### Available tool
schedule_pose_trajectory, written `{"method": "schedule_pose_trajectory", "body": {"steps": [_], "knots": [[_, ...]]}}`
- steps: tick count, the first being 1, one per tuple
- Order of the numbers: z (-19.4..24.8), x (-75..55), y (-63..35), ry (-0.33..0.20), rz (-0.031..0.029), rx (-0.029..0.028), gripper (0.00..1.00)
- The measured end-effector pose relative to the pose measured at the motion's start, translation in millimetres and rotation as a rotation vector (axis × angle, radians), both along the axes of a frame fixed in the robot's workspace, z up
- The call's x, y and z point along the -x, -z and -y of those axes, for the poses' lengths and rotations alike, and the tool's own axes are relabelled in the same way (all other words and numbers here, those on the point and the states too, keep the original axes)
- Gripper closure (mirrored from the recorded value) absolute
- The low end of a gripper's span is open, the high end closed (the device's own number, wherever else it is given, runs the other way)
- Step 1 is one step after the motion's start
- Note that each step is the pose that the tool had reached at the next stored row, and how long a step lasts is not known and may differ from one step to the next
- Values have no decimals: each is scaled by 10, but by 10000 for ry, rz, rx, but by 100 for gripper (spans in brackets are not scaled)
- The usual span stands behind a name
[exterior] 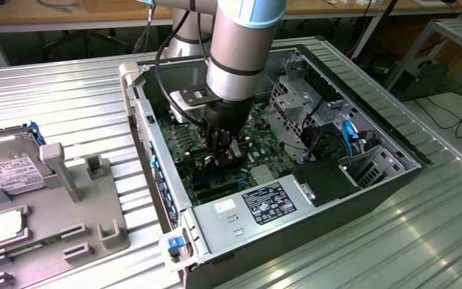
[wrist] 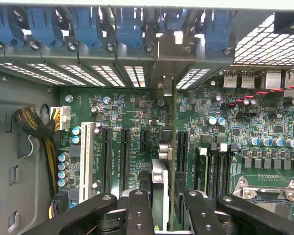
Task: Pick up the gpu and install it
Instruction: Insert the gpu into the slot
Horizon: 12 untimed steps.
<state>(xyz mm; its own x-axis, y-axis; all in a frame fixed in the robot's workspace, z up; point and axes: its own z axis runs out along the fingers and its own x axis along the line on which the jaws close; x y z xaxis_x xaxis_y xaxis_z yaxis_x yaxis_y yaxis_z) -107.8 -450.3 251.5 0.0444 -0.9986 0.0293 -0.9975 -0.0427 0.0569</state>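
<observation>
The gpu (wrist: 172,127) stands on edge, a thin dark card running from between my fingers to its silver bracket (wrist: 165,61) at the case's rear slot openings. It lies along a black expansion slot on the green motherboard (wrist: 137,117); whether it is fully seated I cannot tell. My gripper (wrist: 164,198) is shut on the card's near end, with one black finger (wrist: 139,210) on each side. In the exterior view the gripper (exterior: 221,153) reaches down into the open computer case (exterior: 295,198), low over the motherboard.
Blue slot clips (wrist: 88,24) line the rear of the case. A cable bundle (wrist: 36,129) hangs beside the board, and the CPU socket (wrist: 264,191) lies close by. At the exterior view's left, a grey fixture (exterior: 70,211) holds a hard drive (exterior: 6,165).
</observation>
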Motion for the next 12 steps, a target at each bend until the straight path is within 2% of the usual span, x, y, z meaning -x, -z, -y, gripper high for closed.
{"method": "schedule_pose_trajectory", "body": {"steps": [9, 12], "knots": [[2, 0, 1, -1, 1, -5, 71], [19, 0, 0, 0, 0, -84, 71]]}}
